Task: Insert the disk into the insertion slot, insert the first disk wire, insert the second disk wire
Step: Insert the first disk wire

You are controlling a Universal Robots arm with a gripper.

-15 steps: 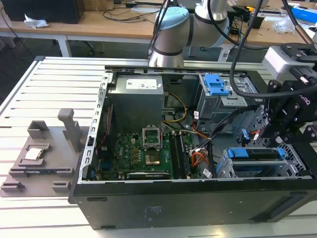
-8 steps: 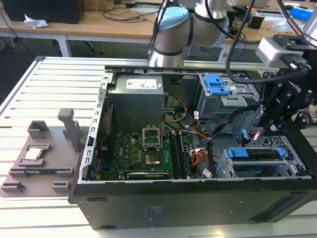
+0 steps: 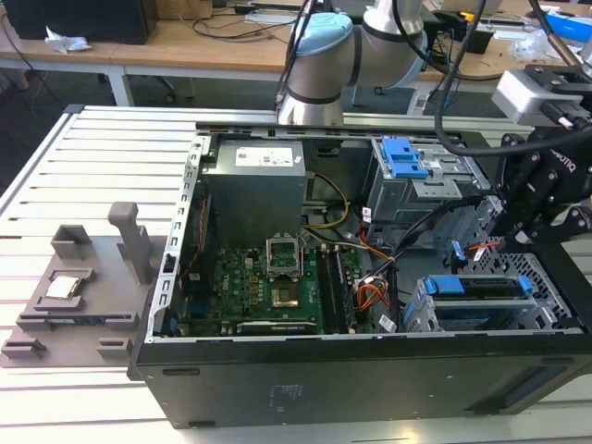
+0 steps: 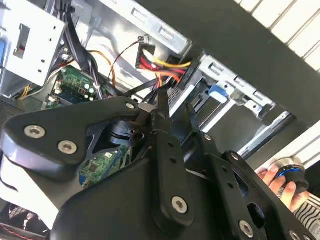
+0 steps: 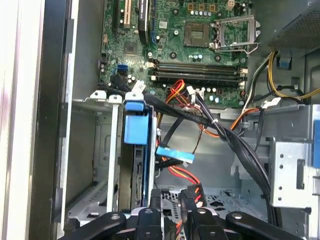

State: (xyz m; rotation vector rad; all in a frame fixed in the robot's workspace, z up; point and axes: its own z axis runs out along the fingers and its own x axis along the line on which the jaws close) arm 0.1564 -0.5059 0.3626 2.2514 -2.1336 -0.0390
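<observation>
In the exterior view, the blue-framed disk [image 3: 481, 296] is seen seated in the perforated sheet-metal insertion slot [image 3: 416, 316], its label hidden. The black gripper [image 5: 171, 201] is cut off in the first wrist view; whether it is clamped cannot be told. The dark plug of the first disk wire [image 5: 184, 175] lies just beside it, and the flat blue plug of the second disk wire [image 5: 175, 155] is near the disk.

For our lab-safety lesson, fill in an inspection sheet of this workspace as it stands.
Surface: white slatted table carrying an open computer case.
Job's things: disk sits in its slot.
Clutter: grey fixture holding a small chip.
Grippers: gripper low beside the disk, near the red-orange wires.
Cables: blue plug hangs beside the disk.
Surroundings: desks behind; a person's hand on a knob.
</observation>
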